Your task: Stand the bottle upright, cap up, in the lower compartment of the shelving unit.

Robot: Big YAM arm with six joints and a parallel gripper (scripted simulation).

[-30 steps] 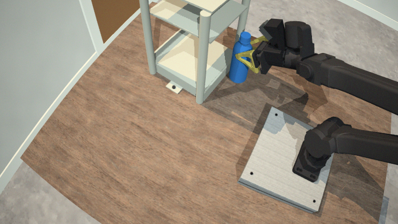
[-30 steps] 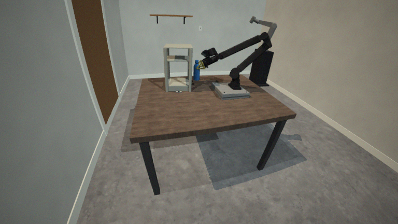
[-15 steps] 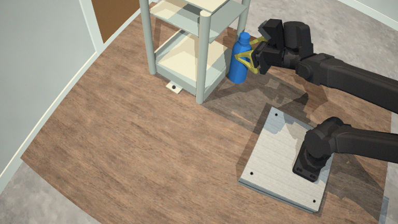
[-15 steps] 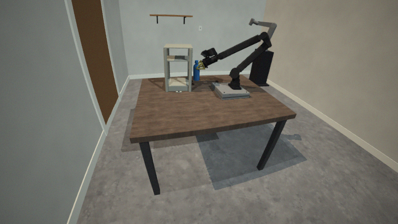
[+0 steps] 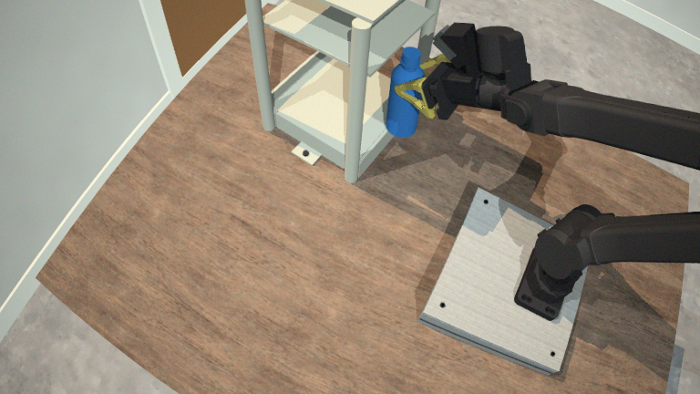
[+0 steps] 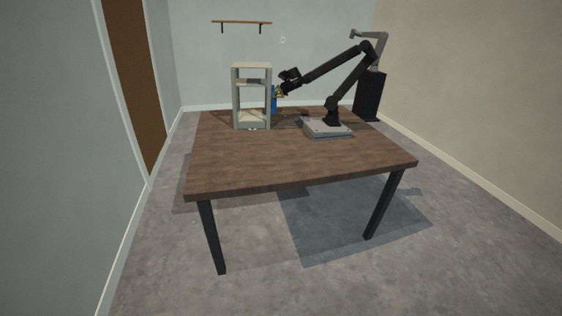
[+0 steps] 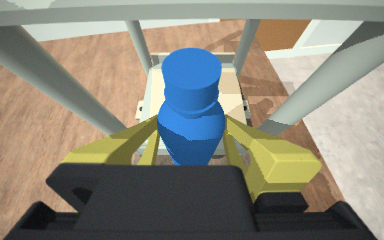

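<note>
The blue bottle (image 5: 402, 108) (image 6: 273, 104) (image 7: 191, 100) is upright, cap up, and held off the table. My gripper (image 5: 413, 82) (image 6: 276, 93) (image 7: 191, 120) is shut on the bottle's body below the neck with its yellow fingers. The bottle is at the right open side of the pale shelving unit (image 5: 356, 100) (image 6: 235, 97) (image 7: 50, 75), between its two right posts, level with the lower compartment. The compartment's cream floor (image 5: 314, 100) (image 7: 157, 95) lies just beyond the bottle. The bottle's base is hidden in the wrist view.
The unit's middle shelf (image 5: 330, 33) hangs just above the bottle's cap. A small tab (image 5: 305, 153) sticks out at the unit's front. The arm's grey base plate (image 5: 479, 275) (image 6: 327, 132) sits on the wooden table (image 5: 231, 265) to the right.
</note>
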